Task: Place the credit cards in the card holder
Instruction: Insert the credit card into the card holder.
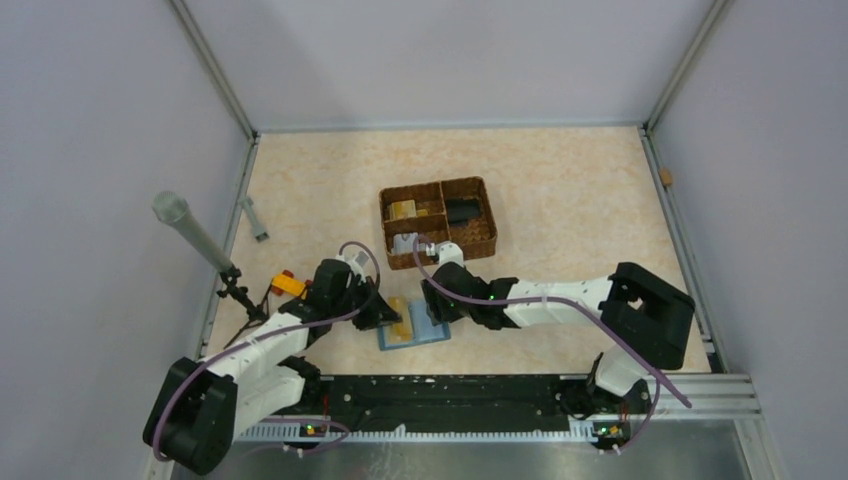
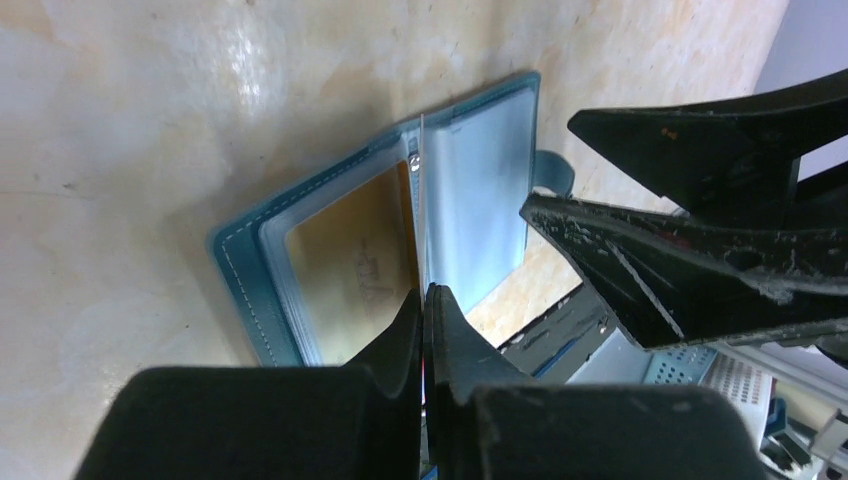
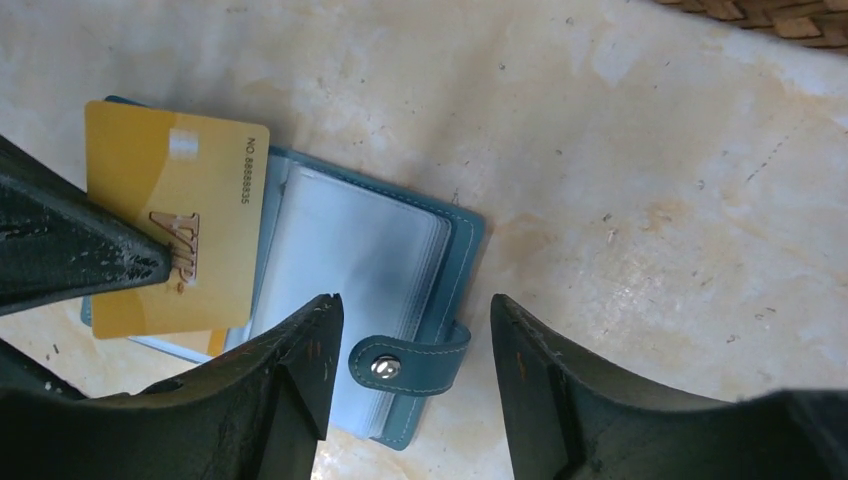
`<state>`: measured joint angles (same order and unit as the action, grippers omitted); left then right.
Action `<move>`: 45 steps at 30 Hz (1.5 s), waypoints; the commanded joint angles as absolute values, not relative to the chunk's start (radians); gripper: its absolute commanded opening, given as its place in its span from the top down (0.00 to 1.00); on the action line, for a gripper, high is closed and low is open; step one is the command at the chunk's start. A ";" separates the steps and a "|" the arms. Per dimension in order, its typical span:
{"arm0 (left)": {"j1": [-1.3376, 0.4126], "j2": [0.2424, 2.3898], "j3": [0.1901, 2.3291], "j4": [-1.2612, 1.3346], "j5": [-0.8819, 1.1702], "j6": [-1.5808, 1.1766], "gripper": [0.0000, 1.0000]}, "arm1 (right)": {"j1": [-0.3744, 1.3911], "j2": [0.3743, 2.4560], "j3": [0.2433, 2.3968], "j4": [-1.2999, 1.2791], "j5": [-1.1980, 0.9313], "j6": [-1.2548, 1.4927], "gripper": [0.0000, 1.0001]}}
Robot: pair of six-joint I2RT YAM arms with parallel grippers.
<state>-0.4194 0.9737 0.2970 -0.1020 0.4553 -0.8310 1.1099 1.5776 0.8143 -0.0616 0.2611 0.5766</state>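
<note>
card holder (image 3: 400, 240) is laid open on the table (image 1: 560, 200) near its front edge, between the two grippers and in front of the basket (image 1: 482, 195). a gold card (image 3: 175, 220) is seen over the half on the left arm's side, one end sticking out past the holder's edge; whether it is in a sleeve cannot be told. left gripper (image 2: 425, 305) is closed tight, tip set on the card; a grip on it cannot be confirmed. right gripper (image 3: 412, 310) is open at medium width, jaws either side of the holder's strap (image 3: 415, 362), nothing held.
</note>
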 commanded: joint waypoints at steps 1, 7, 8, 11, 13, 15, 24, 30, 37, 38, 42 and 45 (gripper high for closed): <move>-0.414 1.018 0.302 -0.077 0.539 -0.809 1.00 | 1.120 1.616 0.873 -0.103 0.273 0.605 0.46; -0.414 1.027 0.280 -0.024 0.576 -0.843 1.00 | 1.121 1.623 0.876 -0.152 0.329 0.629 0.71; -0.414 1.028 0.278 -0.019 0.580 -0.848 1.00 | 1.121 1.627 0.879 -0.158 0.333 0.631 0.75; -0.414 1.028 0.271 -0.008 0.594 -0.862 1.00 | 1.121 1.639 0.887 -0.168 0.341 0.632 0.86; -0.414 1.029 0.265 0.020 0.598 -0.869 1.00 | 1.121 1.648 0.892 -0.177 0.347 0.635 0.92; -0.414 1.029 0.259 0.031 0.600 -0.875 1.00 | 1.120 1.653 0.894 -0.180 0.348 0.636 0.95; -0.414 1.051 0.223 0.102 0.598 -0.914 1.00 | 1.120 1.664 0.897 -0.188 0.352 0.643 1.00; -0.414 1.059 0.211 0.098 0.574 -0.925 1.00 | 1.121 1.670 0.899 -0.187 0.351 0.646 1.00; -0.414 1.031 0.177 0.109 0.542 -0.964 1.00 | 1.120 1.673 0.897 -0.188 0.356 0.649 1.00; -0.414 1.028 0.171 0.112 0.539 -0.970 1.00 | 1.121 1.672 0.897 -0.188 0.356 0.650 1.00; -0.414 1.014 0.153 0.122 0.521 -0.983 1.00 | 1.120 1.673 0.897 -0.188 0.354 0.652 1.00; -0.414 1.022 0.143 0.152 0.520 -0.990 1.00 | 1.121 1.674 0.897 -0.186 0.353 0.649 1.00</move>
<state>-0.4194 1.0229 0.1711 0.1081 0.5602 -0.9787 1.1107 1.6550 0.8669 -0.1715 0.3386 0.6411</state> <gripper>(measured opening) 0.008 0.164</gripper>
